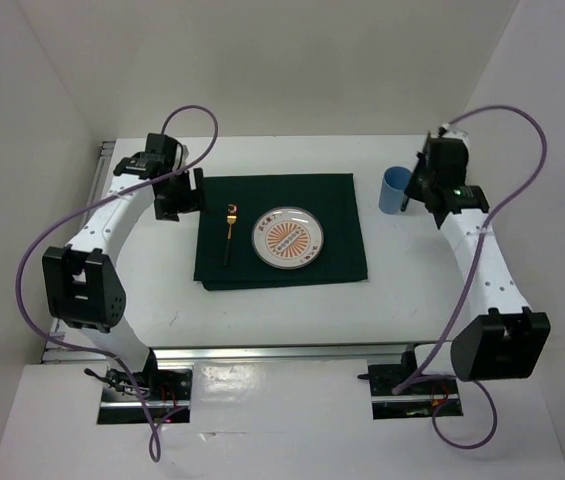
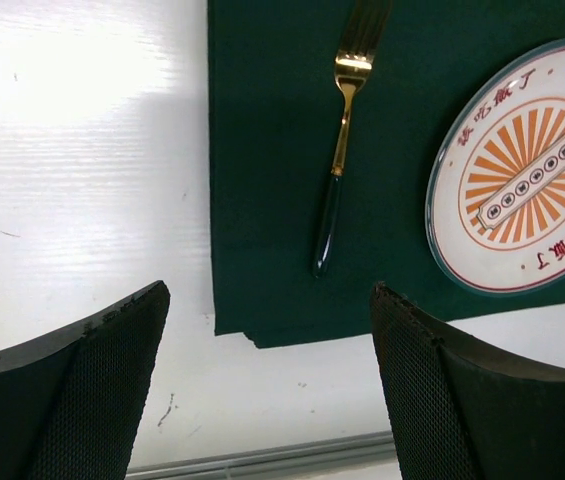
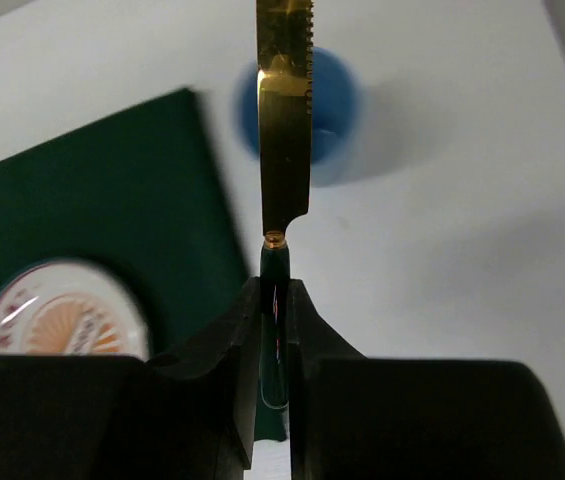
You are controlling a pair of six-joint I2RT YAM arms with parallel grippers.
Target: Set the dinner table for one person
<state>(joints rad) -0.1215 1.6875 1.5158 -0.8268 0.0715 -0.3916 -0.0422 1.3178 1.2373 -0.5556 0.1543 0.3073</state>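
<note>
The white dinner table (image 1: 282, 310) carries a dark green cloth (image 1: 342, 200). On the cloth lie a white plate (image 1: 287, 238) with an orange sunburst and a gold fork (image 1: 229, 232) with a dark handle, left of the plate. My left gripper (image 1: 184, 198) is open and empty, above the table just left of the cloth; its view shows the fork (image 2: 342, 150) and plate (image 2: 527, 180). My right gripper (image 3: 275, 285) is shut on the dark handle of a gold knife (image 3: 284, 130), held in the air beside a blue cup (image 1: 394, 190).
The blue cup (image 3: 337, 110) stands on the table right of the cloth (image 3: 92, 190), under the knife blade. Aluminium rails (image 1: 262, 350) run along the table's near edge. White walls enclose the left, back and right sides.
</note>
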